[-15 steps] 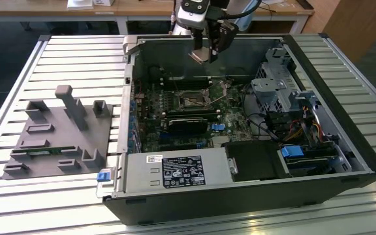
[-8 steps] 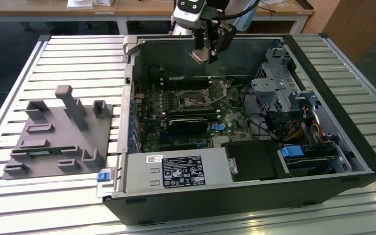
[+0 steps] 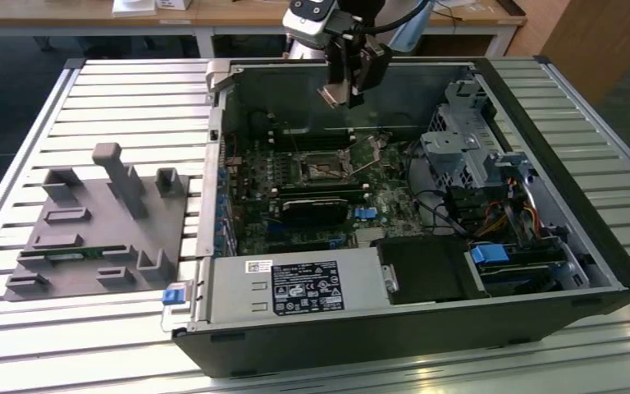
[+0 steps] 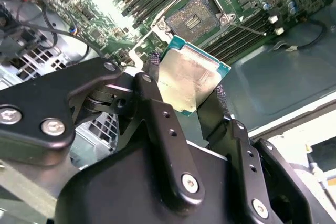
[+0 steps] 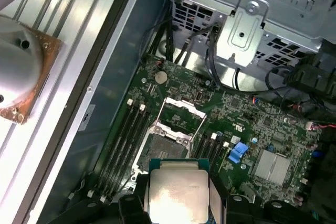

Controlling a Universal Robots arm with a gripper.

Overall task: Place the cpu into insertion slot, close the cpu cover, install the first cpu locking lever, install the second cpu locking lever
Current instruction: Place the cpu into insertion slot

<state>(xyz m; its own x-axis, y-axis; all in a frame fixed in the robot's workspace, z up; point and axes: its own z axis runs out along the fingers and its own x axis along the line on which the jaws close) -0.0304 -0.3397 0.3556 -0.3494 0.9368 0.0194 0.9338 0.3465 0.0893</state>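
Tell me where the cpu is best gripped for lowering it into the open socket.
By two opposite thin edges, coming from its metal-face side, as the gripper holds the cpu now. It is flat and square, so an edge pinch probably leaves the underside free to meet the insertion slot, whose cpu cover looks open.

The cpu (image 4: pixel 195 71) has a pale silvery-beige face with a thin teal-green edge. The pincer (image 4: pixel 187 78) is matte black with silver screw heads. The insertion slot (image 4: pixel 195 18) is dark inside a bright silver rim. The motherboard (image 5: pixel 247 124) is green, with a blue connector (image 5: pixel 237 151). The computer case (image 3: pixel 403 341) is black. The surface (image 3: pixel 129 98) is pale grey, striped with parallel slats. The fixture block (image 3: pixel 96 238) is mid-grey.
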